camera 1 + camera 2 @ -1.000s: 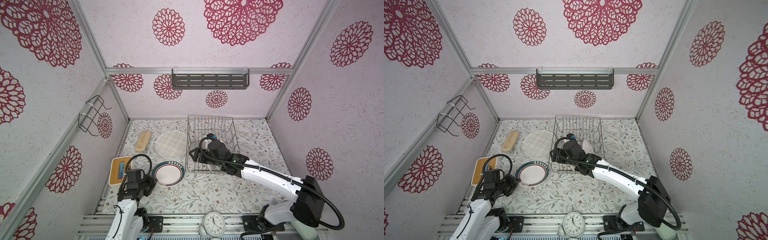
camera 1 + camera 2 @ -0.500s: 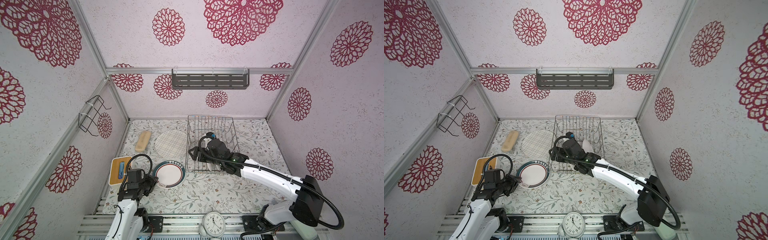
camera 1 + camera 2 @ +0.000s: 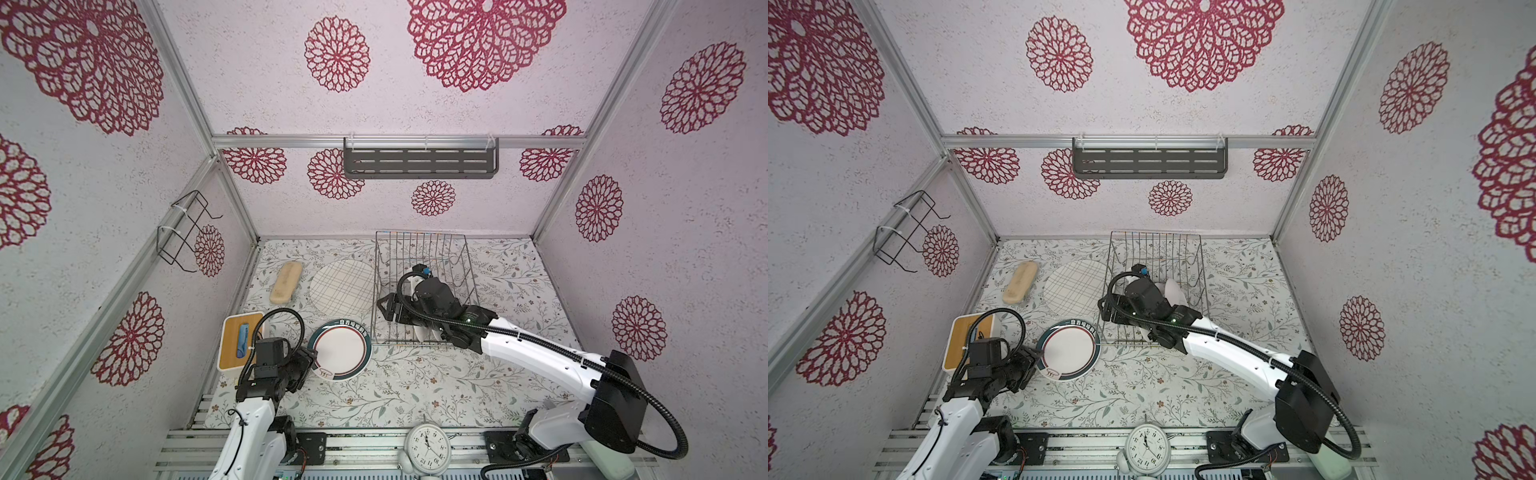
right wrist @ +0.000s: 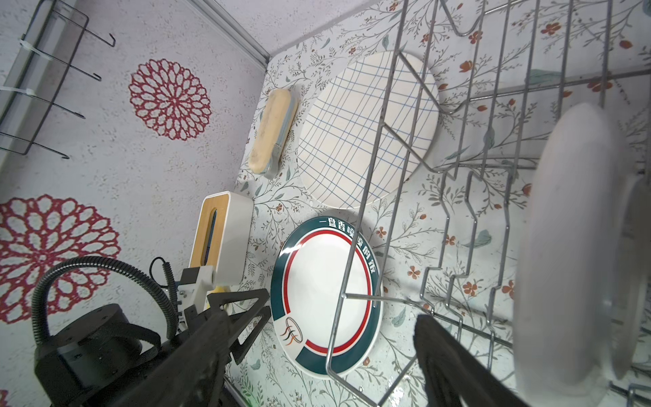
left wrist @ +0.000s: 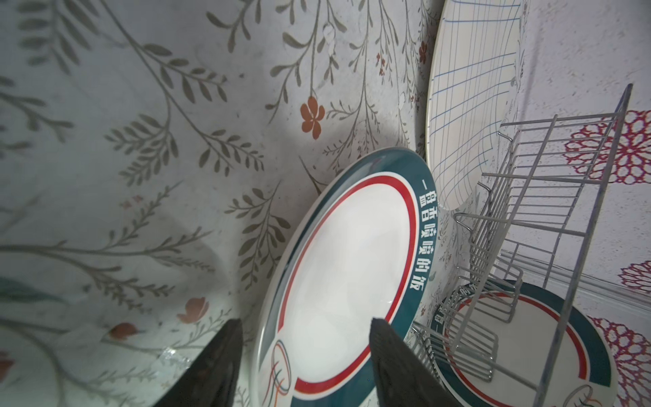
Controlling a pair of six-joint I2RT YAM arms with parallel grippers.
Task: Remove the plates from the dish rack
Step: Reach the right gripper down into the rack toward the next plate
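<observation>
Pale walls (image 3: 395,104) (red rosettes (image 3: 337,54)), leafy floral tabletop (image 3: 415,386)

Both top views are bright, evenly lit and sharp, with light falling from above and only faint, soft shadows on the table (image 3: 415,386) beneath the arms. Straight wall rails bow slightly toward the picture edges.

The left wrist view is dimmer: a broad grey shadow lies on the table beside the teal-rimmed plate (image 5: 345,275), and the left gripper (image 5: 304,320) shows as black, soft-edged fingers (image 5: 218,366).

In the right wrist view the white plate (image 4: 570,246) nearest the lens is badly blurred, the rack (image 4: 387,141) wires curve from lens distortion, and small glints mark the teal rim.
</observation>
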